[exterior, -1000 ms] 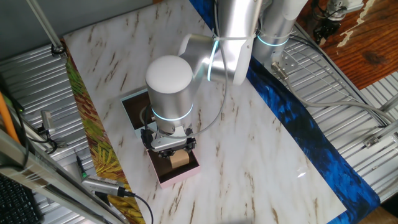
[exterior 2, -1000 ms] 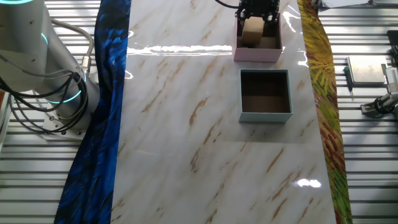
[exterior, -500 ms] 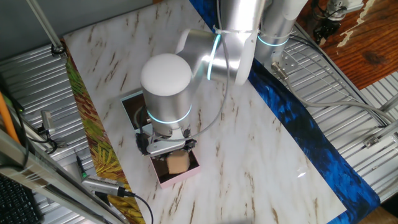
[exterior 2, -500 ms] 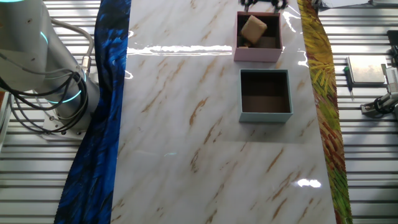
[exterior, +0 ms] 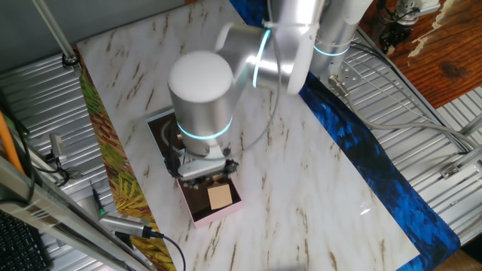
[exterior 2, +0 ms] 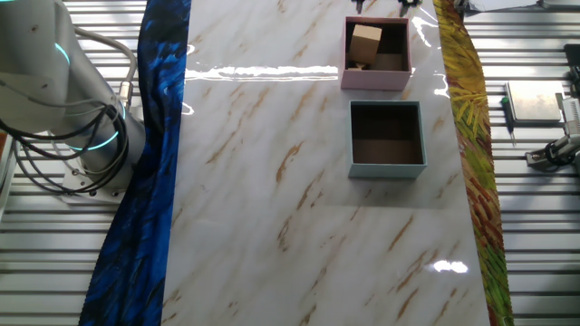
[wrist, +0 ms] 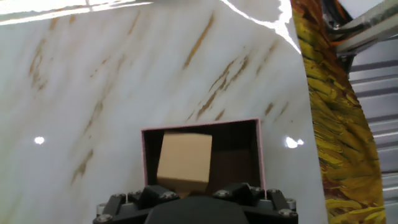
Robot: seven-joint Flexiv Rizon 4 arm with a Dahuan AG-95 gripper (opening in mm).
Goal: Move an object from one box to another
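A tan wooden block (exterior 2: pixel 365 43) lies inside the pink-walled box (exterior 2: pixel 375 80), free of the fingers. The hand view has the same block (wrist: pixel 185 158) in the left half of the pink box (wrist: pixel 259 155). The light-blue box (exterior 2: pixel 387 167) stands beside it with only its dark brown floor showing; in one fixed view the arm covers most of this box (exterior: pixel 158 134). My gripper (exterior: pixel 203 170) hangs just above the pink box (exterior: pixel 215 217) and the block (exterior: pixel 220 197). It is open, and its tips only peek in at the top edge of the other fixed view.
A blue patterned cloth strip (exterior 2: pixel 149 163) runs along one side of the marble table (exterior 2: pixel 272 181), a yellow-green strip (exterior 2: pixel 471 163) along the other. The robot base (exterior 2: pixel 63 100) with cables stands beyond the blue strip. Small tools (exterior 2: pixel 553 149) lie on the metal surround.
The gripper, partly open around the block inside the pink box a second ago, has opened wider and risen. The block stays behind in the pink box.
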